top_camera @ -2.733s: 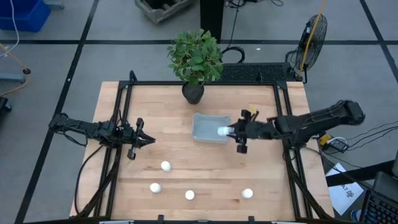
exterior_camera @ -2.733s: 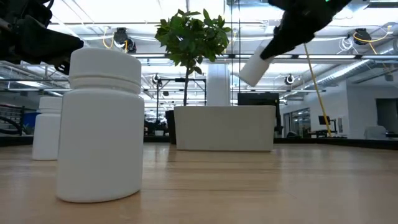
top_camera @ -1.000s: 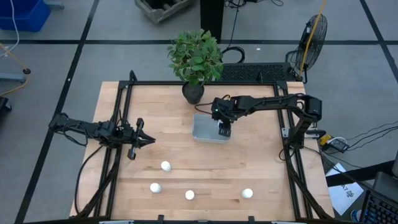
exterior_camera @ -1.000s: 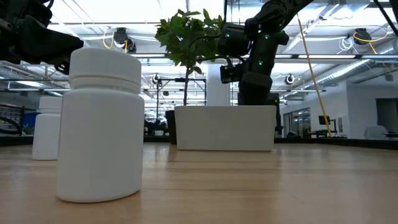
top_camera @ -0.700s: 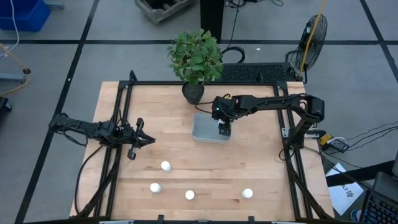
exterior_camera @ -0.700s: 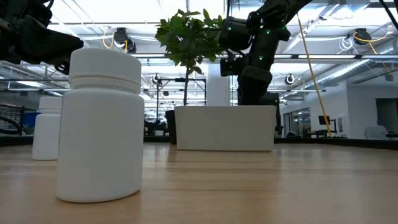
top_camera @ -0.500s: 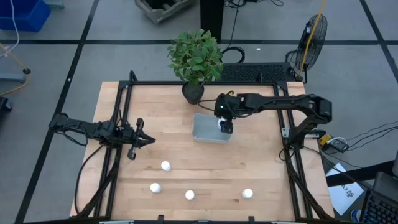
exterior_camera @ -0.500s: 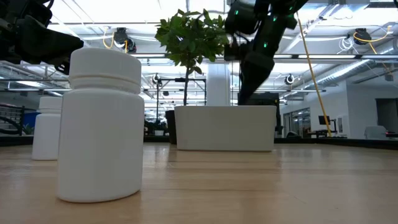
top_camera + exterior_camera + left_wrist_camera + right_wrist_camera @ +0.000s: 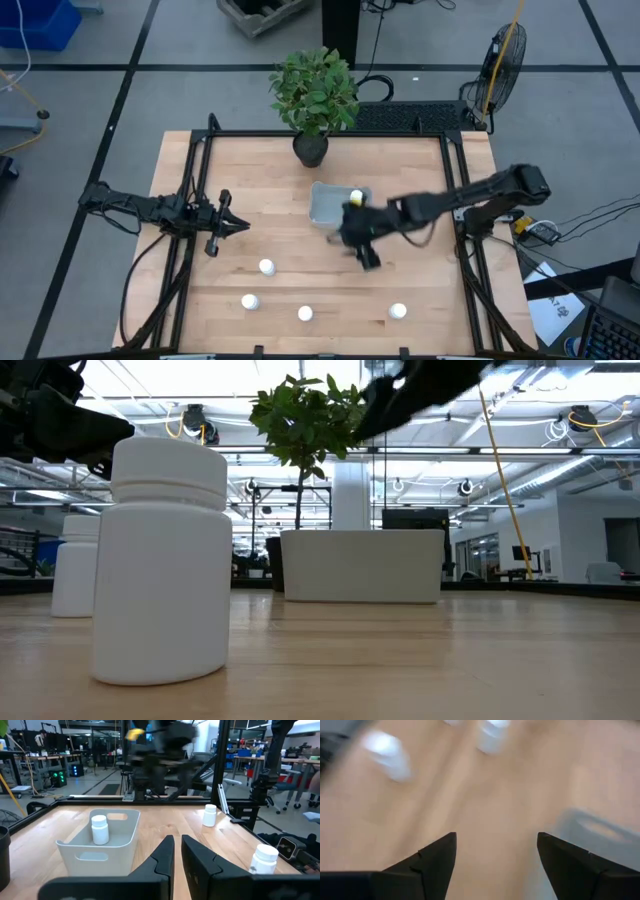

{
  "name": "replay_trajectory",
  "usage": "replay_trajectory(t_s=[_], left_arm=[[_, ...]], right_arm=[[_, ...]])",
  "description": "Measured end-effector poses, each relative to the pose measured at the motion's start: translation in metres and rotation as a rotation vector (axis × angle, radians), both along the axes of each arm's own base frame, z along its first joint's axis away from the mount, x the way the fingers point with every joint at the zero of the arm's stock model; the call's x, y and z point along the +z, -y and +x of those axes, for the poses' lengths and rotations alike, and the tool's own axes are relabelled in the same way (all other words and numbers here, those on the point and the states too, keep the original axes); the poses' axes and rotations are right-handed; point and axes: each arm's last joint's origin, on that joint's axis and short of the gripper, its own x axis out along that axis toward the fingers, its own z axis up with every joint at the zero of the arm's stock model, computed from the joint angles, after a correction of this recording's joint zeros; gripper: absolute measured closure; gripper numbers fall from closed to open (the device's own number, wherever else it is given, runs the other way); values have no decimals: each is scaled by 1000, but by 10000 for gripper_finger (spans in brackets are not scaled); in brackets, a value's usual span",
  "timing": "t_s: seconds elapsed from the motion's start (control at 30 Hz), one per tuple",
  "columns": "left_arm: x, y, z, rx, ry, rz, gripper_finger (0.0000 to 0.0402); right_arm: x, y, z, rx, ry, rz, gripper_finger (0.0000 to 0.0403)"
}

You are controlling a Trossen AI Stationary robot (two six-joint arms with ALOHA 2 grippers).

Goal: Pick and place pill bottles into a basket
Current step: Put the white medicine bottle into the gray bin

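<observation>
One white pill bottle stands upright on its base in the pale grey-blue basket; it also shows in the left wrist view. Several more bottles stand on the table nearer the front edge. My right gripper hovers just on the near side of the basket, open and empty. My left gripper waits at the table's left, shut and empty.
A dark pot with a green plant stands just behind the basket. A black frame runs around the table's edges. In the low view one bottle stands close to the camera, with the basket farther back.
My right gripper was low over the basket. It has let go of the bottle, risen, and swung out toward the table's near edge. The bottle now stands upright in the basket's far right part.
</observation>
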Motion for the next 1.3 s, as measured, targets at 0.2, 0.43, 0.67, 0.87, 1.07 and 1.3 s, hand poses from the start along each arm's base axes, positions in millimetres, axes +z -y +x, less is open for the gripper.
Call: replay_trajectory(t_s=[0.2,0.43,0.67,0.87,1.07,1.3], left_arm=[[0,0,0,0,0,0,364],[0,0,0,0,1,0,364],[0,0,0,-1,0,0,364],[0,0,0,0,0,0,364],[0,0,0,0,0,0,364],[0,0,0,-1,0,0,364]], right_arm=[[-15,-52,3,141,128,41,147],[-50,-74,23,184,163,49,140],[-76,-84,44,212,245,103,126],[-90,-89,51,249,249,213,118],[-104,-92,59,239,280,250,117],[-116,-103,69,289,288,286,117]])
